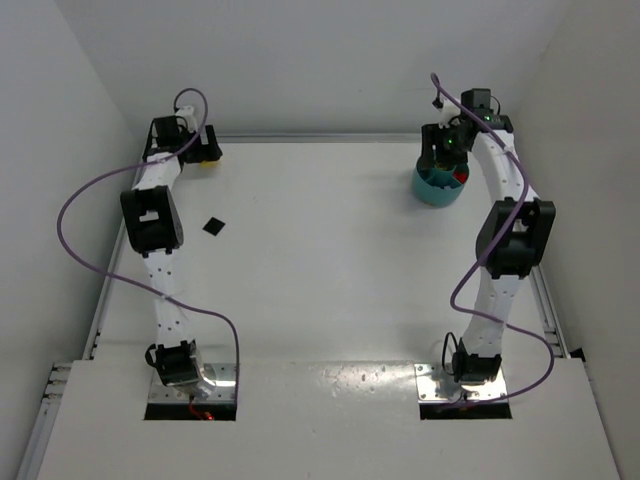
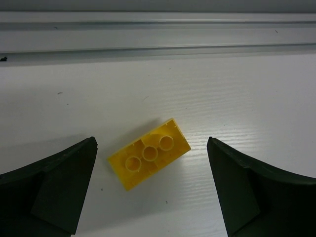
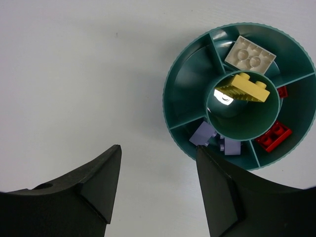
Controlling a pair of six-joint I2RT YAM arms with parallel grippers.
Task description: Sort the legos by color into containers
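Left claw (image 2: 151, 144): fingers wide apart, nothing held, one on each side of a yellow brick (image 2: 149, 154) without touching it; the brick lies hollow side up on the table (image 2: 232, 89), skewed to the line between the fingers. The step in hand looks like the pickup of this brick; the next move calls for a drop onto it and a close, probably with a wrist turn first, since a skewed brick may spin or slip out. Then a long carry: the dish (image 3: 187, 89) stands well apart, at the far right corner.

Right claw (image 3: 159, 150): also apart and empty, hanging above the table just beside the dish. Inside the dish: a yellow brick in the centre cup (image 3: 245, 88), a white one (image 3: 253, 55), red ones (image 3: 273, 137) and purple ones (image 3: 204, 133) in separate outer compartments; so most of the sorting seems done.

The table is plain white; a metal rail (image 2: 158, 29) runs along its far edge; a small black square (image 1: 214, 226) lies near the left arm; white walls (image 1: 320, 60) close the space.
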